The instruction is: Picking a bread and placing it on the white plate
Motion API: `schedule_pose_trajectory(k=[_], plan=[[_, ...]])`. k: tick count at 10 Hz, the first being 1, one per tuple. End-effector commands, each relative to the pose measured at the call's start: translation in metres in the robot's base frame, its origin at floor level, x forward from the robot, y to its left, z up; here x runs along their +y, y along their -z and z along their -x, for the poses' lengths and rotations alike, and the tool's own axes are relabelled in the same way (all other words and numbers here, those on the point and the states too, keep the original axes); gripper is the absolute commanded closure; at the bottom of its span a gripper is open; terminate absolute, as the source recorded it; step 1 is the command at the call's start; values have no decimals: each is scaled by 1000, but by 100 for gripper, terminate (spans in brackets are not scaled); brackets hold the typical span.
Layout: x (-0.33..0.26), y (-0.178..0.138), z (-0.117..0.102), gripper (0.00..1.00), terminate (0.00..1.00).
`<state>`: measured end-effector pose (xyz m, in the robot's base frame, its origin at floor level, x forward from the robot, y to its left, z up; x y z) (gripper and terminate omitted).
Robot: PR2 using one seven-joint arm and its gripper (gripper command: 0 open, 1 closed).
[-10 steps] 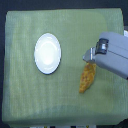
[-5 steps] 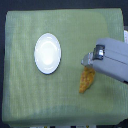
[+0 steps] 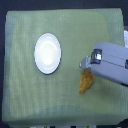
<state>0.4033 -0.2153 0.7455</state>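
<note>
The bread (image 3: 86, 82), a golden-brown tapered pastry, lies on the green cloth right of centre in the exterior view. Its upper end is hidden under my gripper (image 3: 83, 64). The grey-white gripper reaches in from the exterior view's right, and its tip is directly over that end of the bread. The frame is too coarse to show how the fingers stand or whether they touch the bread. The white plate (image 3: 47, 53), oval and with nothing on it, sits to the exterior view's left of the gripper, about a plate's width away.
A green cloth (image 3: 30, 100) covers the table, with dark edges around it. My bulky grey arm housing (image 3: 112, 65) covers the right side of the cloth. A small white object (image 3: 125, 37) shows at the right edge.
My gripper has shifted down and slightly toward the exterior view's left, and it now covers more of the bread's upper end. The bread and the plate have stayed in place.
</note>
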Motion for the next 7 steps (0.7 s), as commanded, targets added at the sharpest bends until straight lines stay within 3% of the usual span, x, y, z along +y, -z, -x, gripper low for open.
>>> schedule_pose_trajectory(k=[1, 7], plan=[[-3, 21, 8, 0, 0], [-3, 37, 2, 0, 0]])
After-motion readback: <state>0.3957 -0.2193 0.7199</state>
